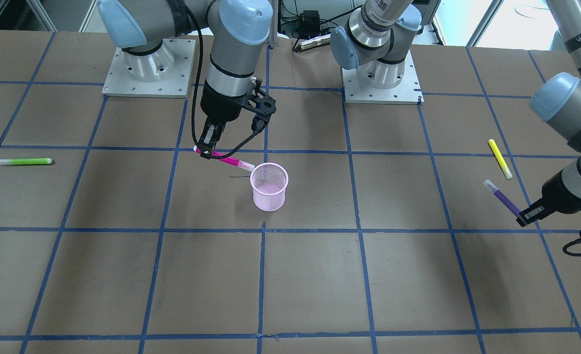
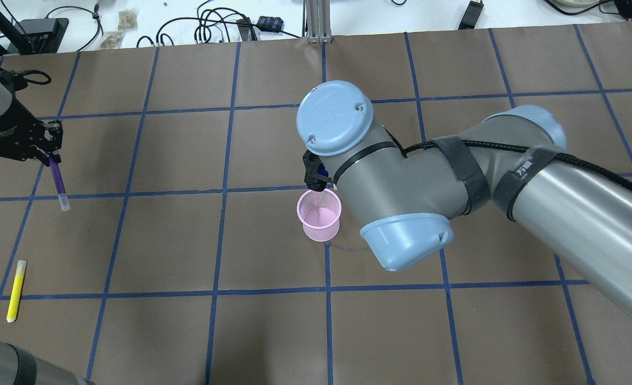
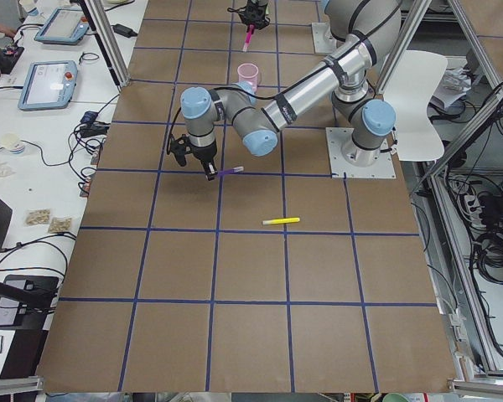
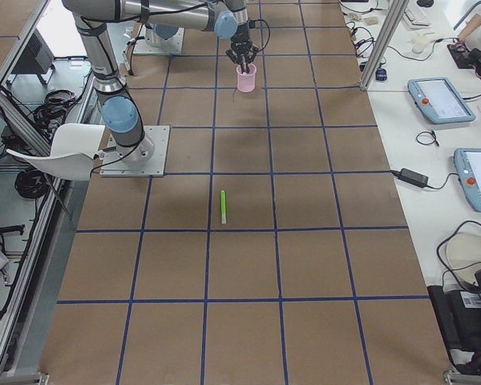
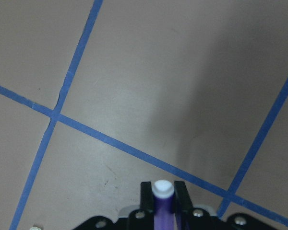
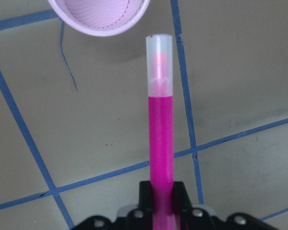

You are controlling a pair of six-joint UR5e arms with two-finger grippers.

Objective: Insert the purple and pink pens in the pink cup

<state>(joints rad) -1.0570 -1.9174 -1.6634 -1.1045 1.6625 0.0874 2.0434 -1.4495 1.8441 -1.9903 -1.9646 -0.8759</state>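
Right hand [image 1: 206,147] is clamped on the pink pen [image 1: 227,159], gripping it near the back end. The wrist view shows its 2 fingers [image 6: 179,192] tight on the barrel. The pen is off the surface [image 1: 320,275], tilted, with the clear cap end pointing at the cup [image 1: 269,187] and close by its rim. In the wrist view the cap stops just short of the rim, so it's not inside; can't tell if it touches. The cup is upright on the surface, near a crossing of the blue tape lines [image 1: 320,229], between the 2 arms. Left hand [image 1: 527,215] is closed on the purple pen [image 1: 506,199], also held by the back end, with fingers either side of the barrel in its wrist view. That pen is in the air, capped end sticking out away from the hand, well apart from the cup. Neither pen is in the cup yet. 2 other pens lie flat on the surface. The yellow pen [image 1: 500,158] is near the left hand and the purple pen, touching neither. The green pen [image 1: 25,161] is far out on the right arm's side, well apart from everything else.
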